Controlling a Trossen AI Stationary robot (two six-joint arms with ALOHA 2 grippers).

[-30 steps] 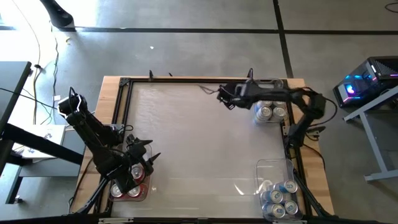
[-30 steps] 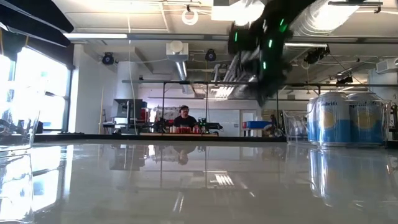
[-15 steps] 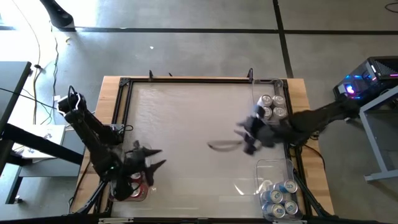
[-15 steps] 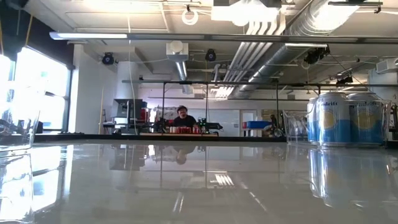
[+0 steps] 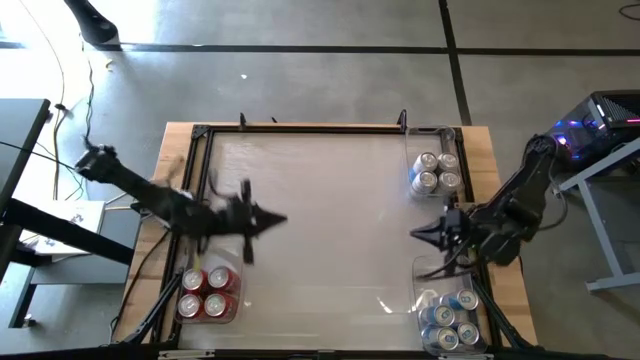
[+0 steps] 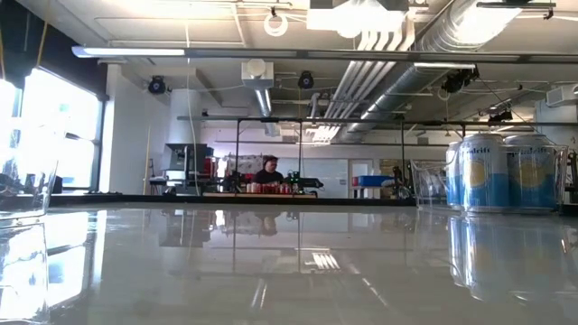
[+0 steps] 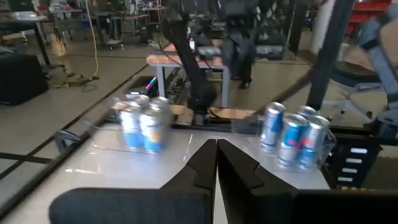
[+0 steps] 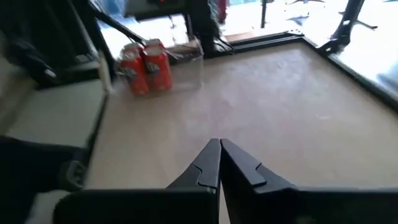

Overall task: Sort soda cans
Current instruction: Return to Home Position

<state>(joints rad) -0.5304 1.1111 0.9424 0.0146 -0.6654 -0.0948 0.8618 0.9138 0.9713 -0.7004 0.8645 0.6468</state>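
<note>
Right, both sets of jaws are pressed shut and carrying nothing: each wrist view shows two dark tips meeting in a thin line with no can between them. The left jaws hang over the left half of the desk [image 5: 320, 200], pointing towards its middle, and the right jaws hover near the right edge, level with the gap between the two right-hand bins. And that is the big change. A second ago the right arm [image 5: 510, 205] was stretched over the upper right bin [image 5: 425, 138]; it has swung back across the desk and tucked in by the edge. The left arm [image 5: 170, 205], hunched over the lower left bin [image 5: 239, 290] a moment ago, has lifted off it and stretched out level. For my money that reads as both arms backing off to rest with the sorting finished, since I can spot no can loose on the open desk. Now the bins. The lower left one holds four red cans [image 5: 216, 305] packed in a square. The upper right one holds a tight cluster of silver-topped cans [image 5: 428, 181]. The lower right bin [image 5: 440, 272] has blue-and-white cans [image 5: 441, 318] bunched at its near end, with its far end bare. So every can I can find sits inside a bin, grouped by colour.
</note>
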